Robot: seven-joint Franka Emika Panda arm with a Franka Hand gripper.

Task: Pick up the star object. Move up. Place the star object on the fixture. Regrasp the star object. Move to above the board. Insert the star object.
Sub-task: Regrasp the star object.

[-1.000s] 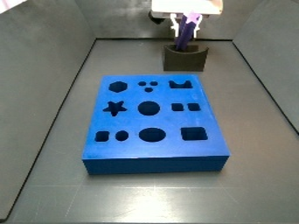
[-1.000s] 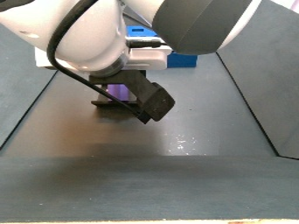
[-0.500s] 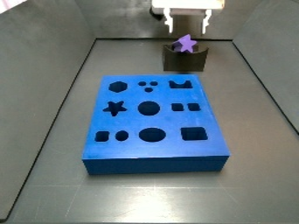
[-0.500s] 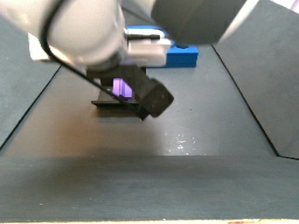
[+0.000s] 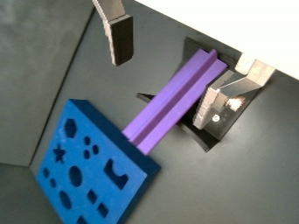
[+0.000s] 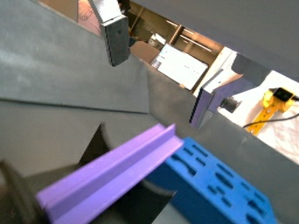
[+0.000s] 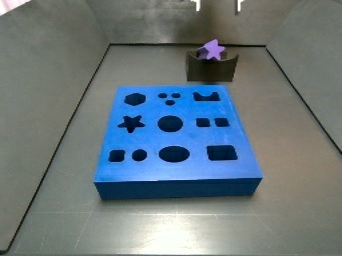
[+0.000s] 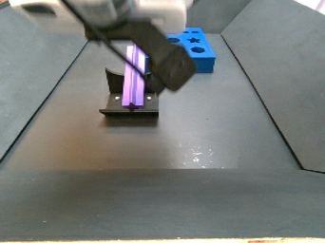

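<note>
The purple star object [image 7: 211, 48] leans at a slant in the notch of the dark fixture [image 7: 210, 68] at the far end of the floor. It also shows leaning on the fixture [image 8: 129, 106] in a side view [image 8: 140, 78]. My gripper [image 7: 219, 5] is open and empty, straight above it at the frame's top edge. In both wrist views the star object [image 5: 176, 101] [image 6: 111, 171] lies well below the gap between the fingers [image 5: 117, 35] [image 6: 114, 39], untouched. The blue board [image 7: 174, 140] with its dark cut-out holes lies in the middle of the floor.
Grey walls enclose the floor on the left, right and far sides. The board [image 5: 87, 166] sits close to the fixture [image 5: 201, 51], with a narrow strip of floor between them. A dark camera block [image 8: 172, 65] hangs from the wrist beside the fixture.
My gripper has let go of the star object, opened and risen straight up. The star object now rests on the fixture, leaning at a slant instead of held upright.
</note>
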